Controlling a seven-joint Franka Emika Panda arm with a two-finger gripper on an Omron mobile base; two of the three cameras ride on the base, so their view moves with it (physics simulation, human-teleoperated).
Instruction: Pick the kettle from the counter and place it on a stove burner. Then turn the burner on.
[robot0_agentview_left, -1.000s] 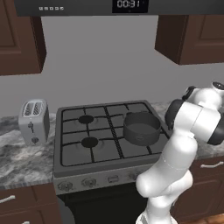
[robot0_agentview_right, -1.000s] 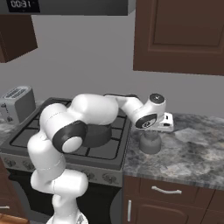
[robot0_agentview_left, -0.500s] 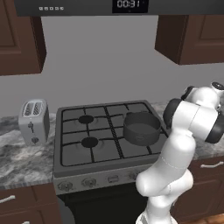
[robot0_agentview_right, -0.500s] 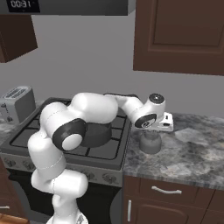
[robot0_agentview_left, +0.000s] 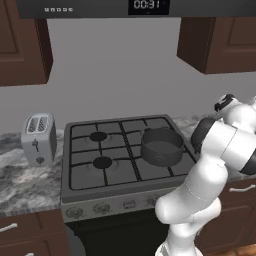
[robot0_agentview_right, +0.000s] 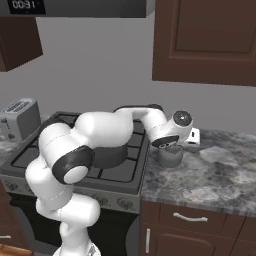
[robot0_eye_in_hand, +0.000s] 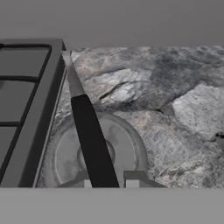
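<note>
We have our gripper (robot0_agentview_right: 170, 148) right above the kettle (robot0_agentview_right: 169, 157), which sits on the counter (robot0_agentview_right: 220, 170) just beside the right edge of the stove (robot0_agentview_left: 120, 165). In the hand view the kettle (robot0_eye_in_hand: 96, 155) lies straight below us, and its dark handle (robot0_eye_in_hand: 89, 140) runs up the middle of the picture between our fingertips (robot0_eye_in_hand: 131, 183), so the handle's long axis goes across the line from one finger to the other. That is the relation the grasp depends on: we judge that a closing of the jaws here would catch the handle from both flat sides. The jaws stand narrowly apart, one on each side of the handle; we cannot tell whether they already press on it.

The kettle looks small, round and silvery-grey, with a flat lid and a ring around its middle knob, and it stands upright. It is narrower than the dark pot (robot0_agentview_left: 161, 146) that stands on the stove's right side. The free burner (robot0_agentview_left: 102, 162) at front left, and the one behind it, lie to the left of the pot, well apart from the kettle. A toaster (robot0_agentview_left: 39, 139) stands on the counter left of the stove.
</note>
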